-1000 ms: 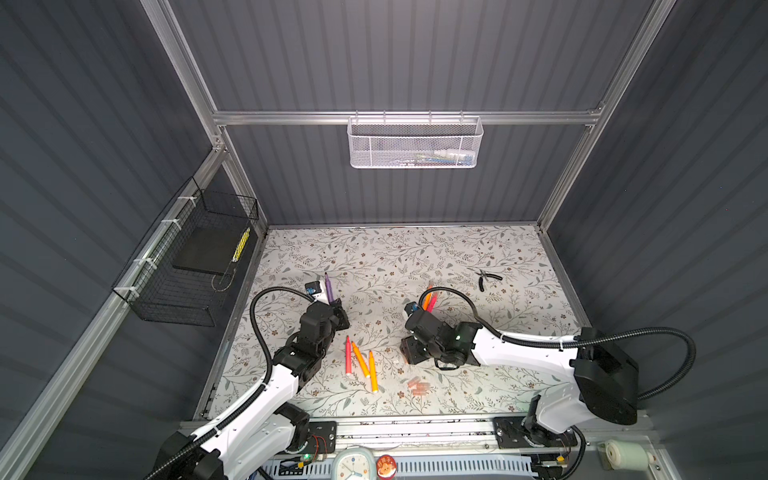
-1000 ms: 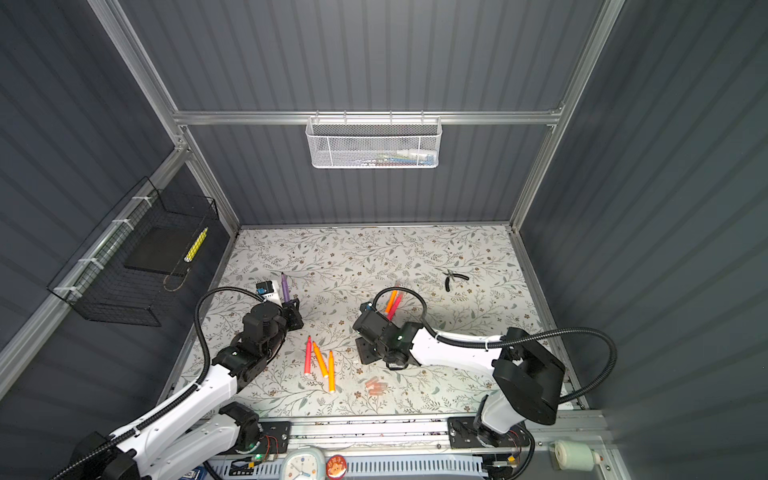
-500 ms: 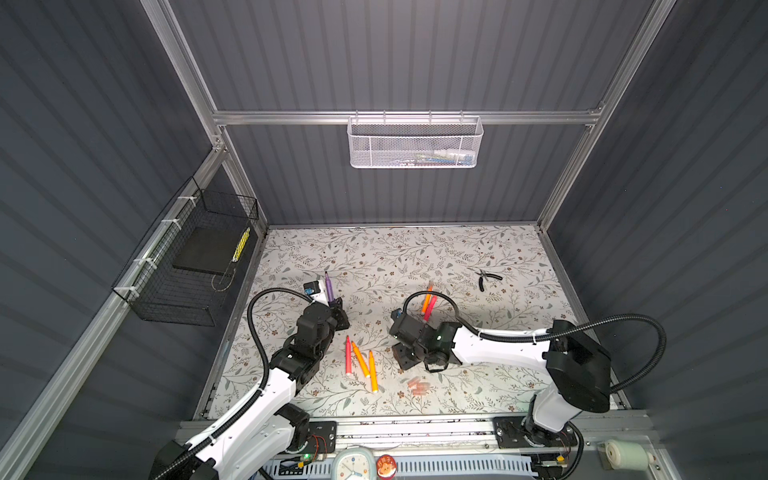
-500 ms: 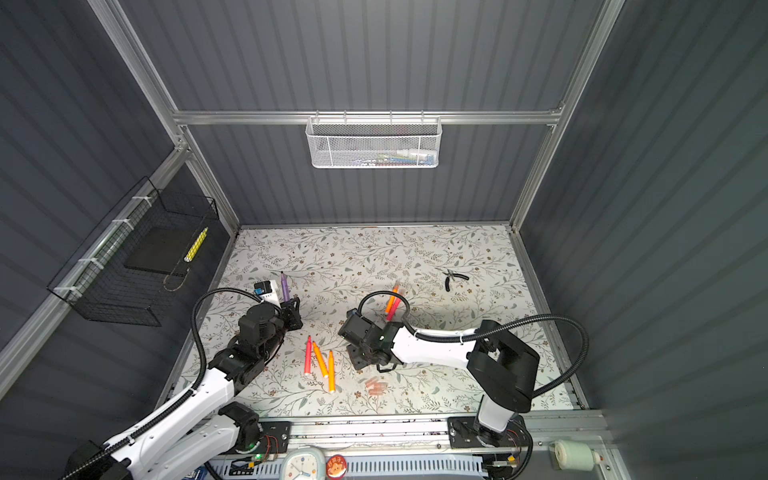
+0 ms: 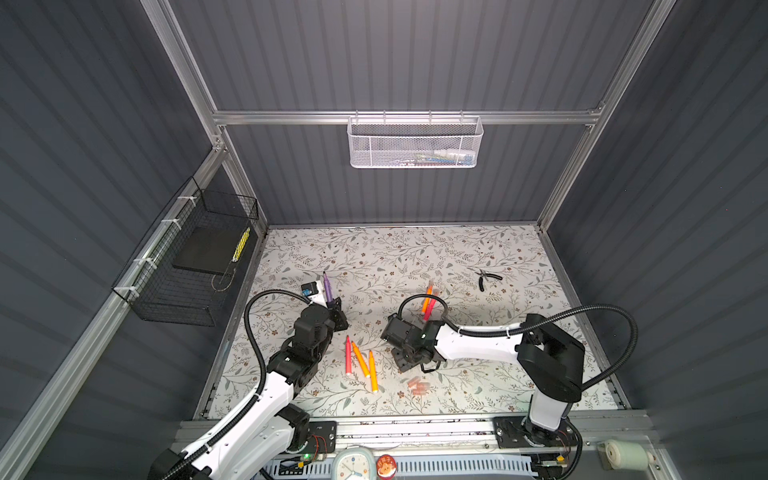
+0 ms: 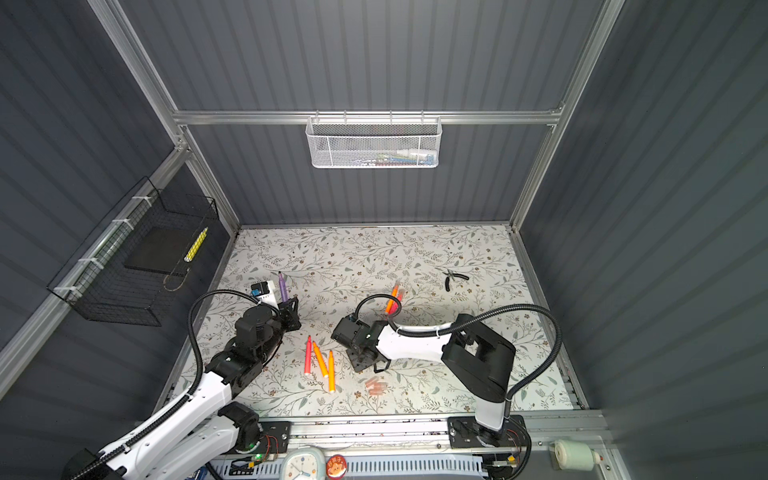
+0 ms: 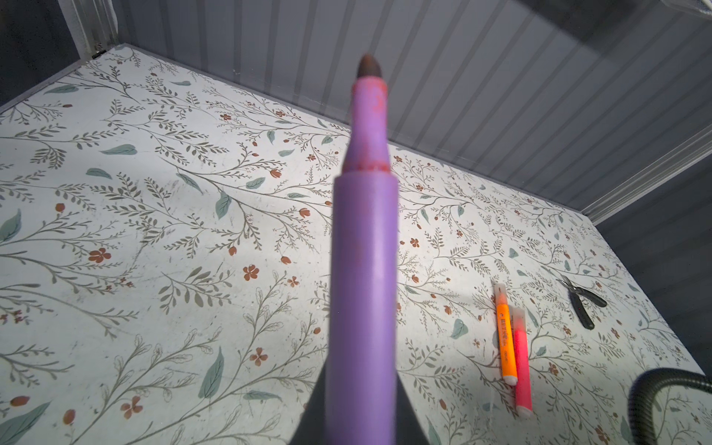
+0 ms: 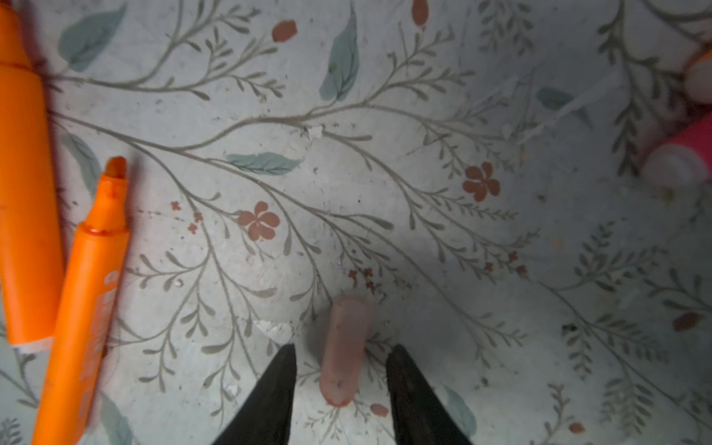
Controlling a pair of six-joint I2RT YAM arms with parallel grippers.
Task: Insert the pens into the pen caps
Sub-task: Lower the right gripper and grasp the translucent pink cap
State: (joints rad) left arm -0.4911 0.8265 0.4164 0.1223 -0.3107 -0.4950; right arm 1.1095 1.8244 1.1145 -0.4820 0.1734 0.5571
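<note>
Right wrist view: your right pincer (image 8: 343, 348) has its jaws apart, one dark finger on each side of a pen cap (image 8: 345, 331). Bare counter (image 8: 424, 192) shows in both gaps, so nothing is gripped yet. The cap lies flat on the counter, near an uncapped orange pen (image 8: 88, 308).

Change against a second ago, both top views:
- Your right arm has swung toward the left arm's side, and its dark elbow block now sits nearer the middle.
- The pincer has come closer to the three loose pens (image 5: 360, 360), and its jaw gap has narrowed.
- The left arm has shifted only slightly; the loose pens and the spare caps (image 5: 417, 386) have not moved.

Pose, right arm: the white forearm runs low and nearly level across the counter. The wrist is bent down with the fingers aimed at the surface, beside the spare caps. Two capped pens (image 5: 427, 297) lie just behind the wrist.

Pose, left arm: it rises from the near left corner with the wrist tilted up. Your left pincer (image 5: 333, 308) is clamped on the purple pen (image 7: 364, 269), which is held clear of the counter with its bare tip toward the back wall.
</note>
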